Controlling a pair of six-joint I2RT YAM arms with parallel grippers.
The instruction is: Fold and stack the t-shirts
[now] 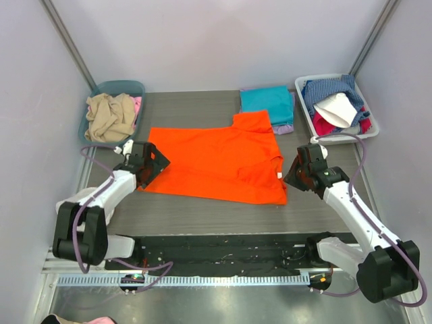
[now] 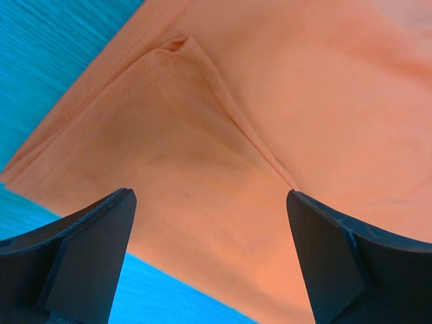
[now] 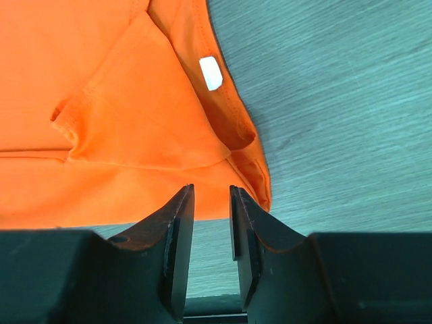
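The bright orange t-shirt (image 1: 219,162) lies flat across the middle of the table, with a sleeve folded in over its right part and a white label (image 3: 210,73) at the collar. A folded teal t-shirt (image 1: 266,100) rests on a folded lavender one (image 1: 285,127) at the back. My left gripper (image 1: 159,162) hovers at the orange shirt's left edge, jaws wide open over the cloth (image 2: 209,196), holding nothing. My right gripper (image 1: 291,174) is at the shirt's right edge (image 3: 210,190). Its jaws stand a narrow gap apart, with the shirt's edge and bare table visible between them and nothing held.
A teal bin (image 1: 121,88) with beige and pink clothes stands at the back left. A white bin (image 1: 305,101) with blue, white and red clothes stands at the back right. Grey walls close in on both sides and behind.
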